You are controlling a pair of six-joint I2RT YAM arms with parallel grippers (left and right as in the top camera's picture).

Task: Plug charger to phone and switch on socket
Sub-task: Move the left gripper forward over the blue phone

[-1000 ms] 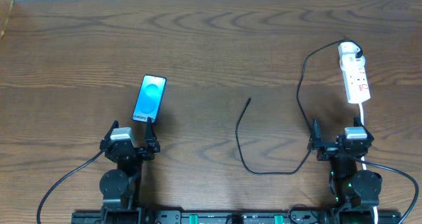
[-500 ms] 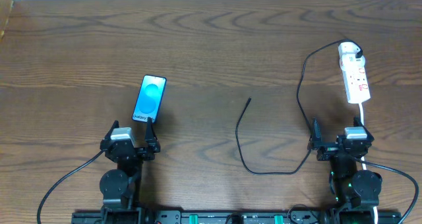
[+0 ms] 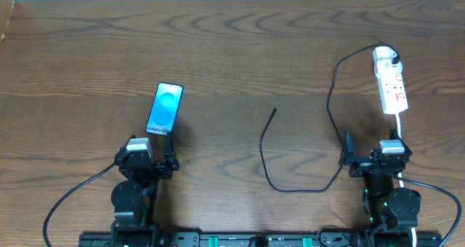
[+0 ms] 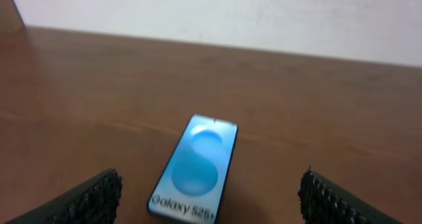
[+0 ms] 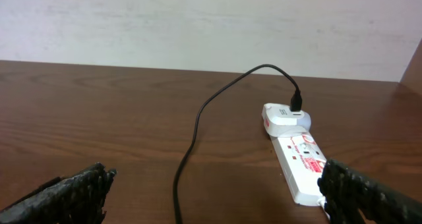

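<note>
The phone (image 3: pixel 165 109) lies flat on the table, screen up, light blue with a round blue blob. In the left wrist view the phone (image 4: pixel 196 168) sits just ahead of my left gripper (image 4: pixel 211 201), which is open and empty. The charger cable (image 3: pixel 263 151) curves over the table from its loose plug tip (image 3: pixel 275 110) to the white adapter (image 3: pixel 384 55), plugged into the far end of the socket (image 3: pixel 394 91). My right gripper (image 5: pixel 214 194) is open and empty, with the socket (image 5: pixel 300 163) ahead to its right and the cable (image 5: pixel 196 122) ahead.
The white cord (image 3: pixel 399 123) of the socket runs back toward the right arm. The table's far edge meets a pale wall (image 5: pixel 198 20). Bare wood (image 3: pixel 240 51) lies between the phone and the cable.
My left gripper has shifted slightly to the right, near the phone's lower end. The right arm, cable and socket have not moved.
</note>
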